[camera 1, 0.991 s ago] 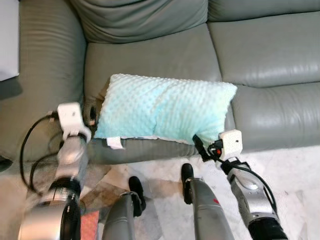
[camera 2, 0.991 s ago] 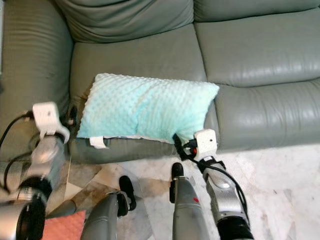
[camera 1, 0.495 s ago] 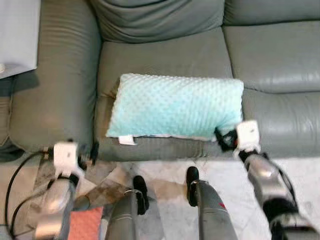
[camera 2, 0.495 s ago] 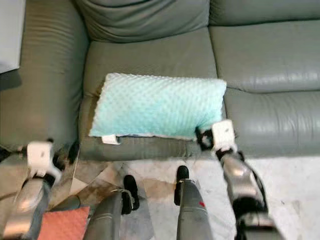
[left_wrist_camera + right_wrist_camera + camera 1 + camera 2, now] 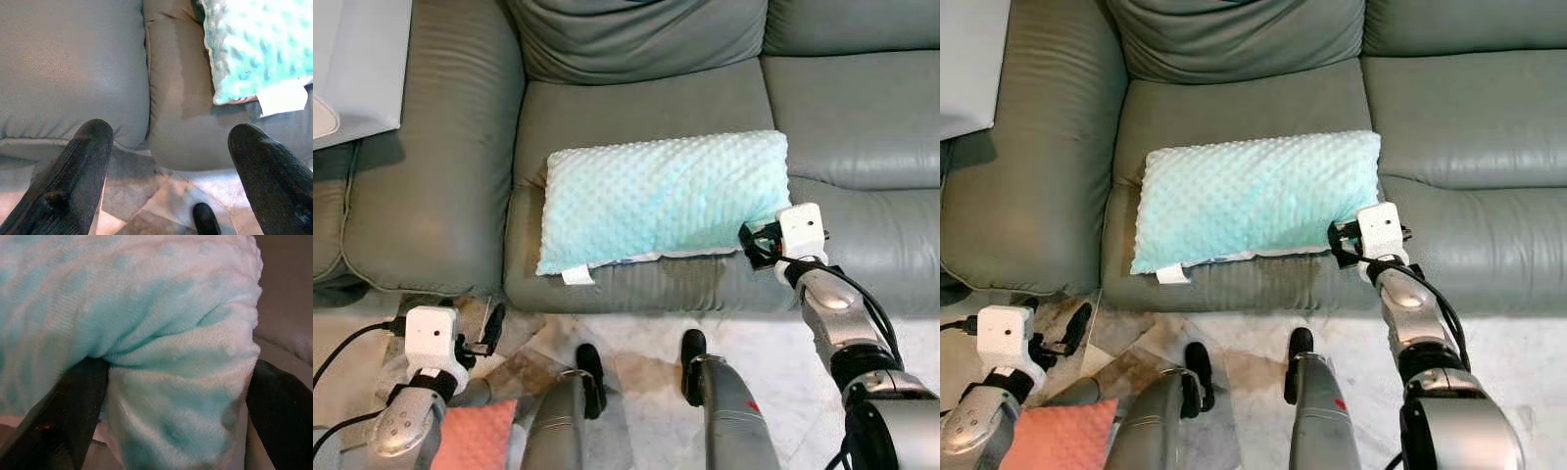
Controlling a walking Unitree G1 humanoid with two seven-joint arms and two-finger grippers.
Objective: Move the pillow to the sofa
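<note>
Lying on sofa (image 5: 636, 127) seat: pillow (image 5: 661, 201); right gripper (image 5: 751, 243) pinching its corner; left gripper (image 5: 171, 161) spread, by floor

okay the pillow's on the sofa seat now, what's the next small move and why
Probably open the right gripper and back it away: the pillow already lies flat on the sofa seat, with its corner between that gripper's fingers. The left gripper hangs open, off the pillow.

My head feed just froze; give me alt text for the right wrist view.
The right gripper has its two black fingers around a bunched corner of the mint dotted pillow. Grey sofa leather shows beyond the corner.
</note>
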